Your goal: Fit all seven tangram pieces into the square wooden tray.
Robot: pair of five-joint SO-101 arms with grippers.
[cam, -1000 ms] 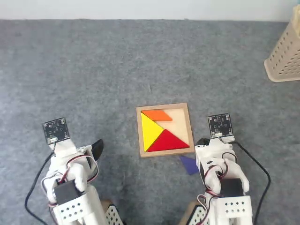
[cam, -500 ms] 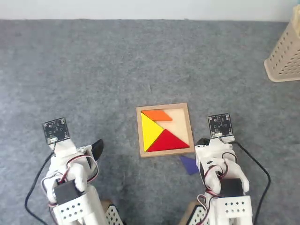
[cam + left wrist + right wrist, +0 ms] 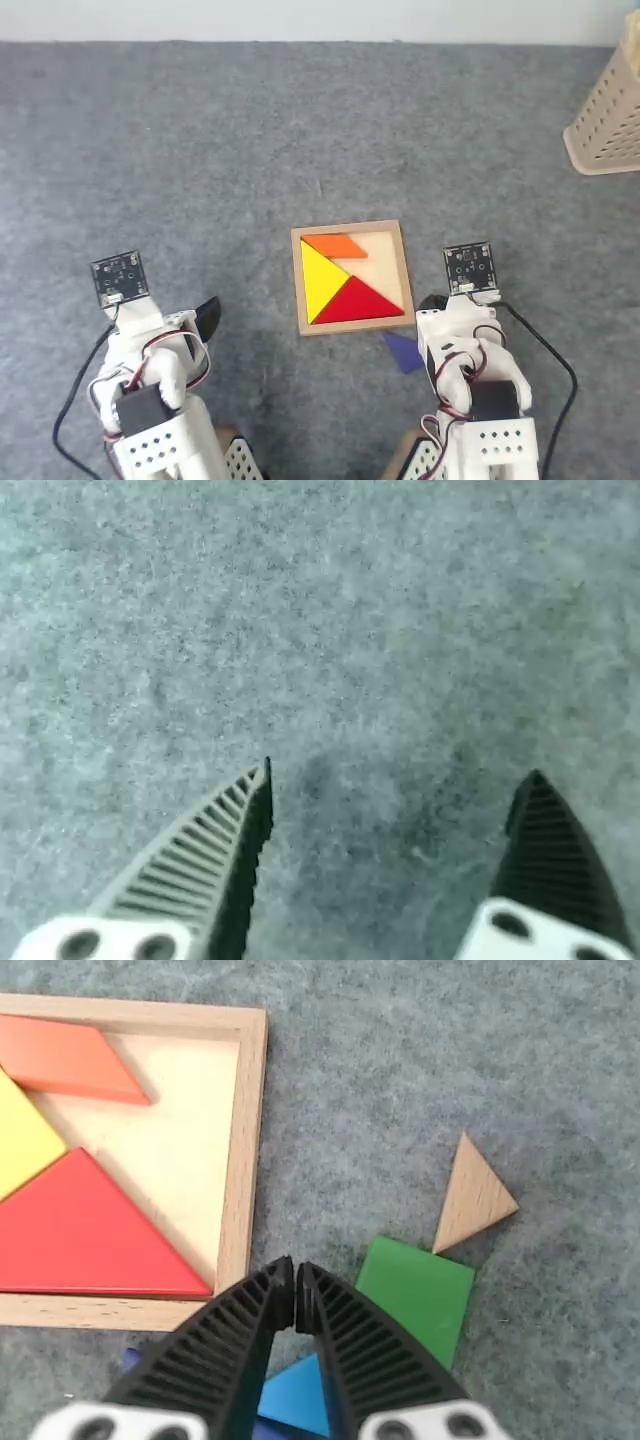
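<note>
The square wooden tray (image 3: 402, 262) lies mid-table holding an orange parallelogram (image 3: 335, 245), a yellow triangle (image 3: 318, 280) and a red triangle (image 3: 359, 300). In the right wrist view the tray (image 3: 248, 1150) sits beside a green square (image 3: 418, 1296), a plain wooden triangle (image 3: 472, 1198) and a blue piece (image 3: 300, 1395) on the carpet. My right gripper (image 3: 294, 1282) is shut and empty, just off the tray's corner. A purple piece (image 3: 401, 349) peeks out beside the right arm. My left gripper (image 3: 395, 785) stands open over bare carpet, left of the tray.
Grey carpet covers the whole table. A beige perforated basket (image 3: 608, 110) stands at the far right edge. Both arm bases occupy the near edge.
</note>
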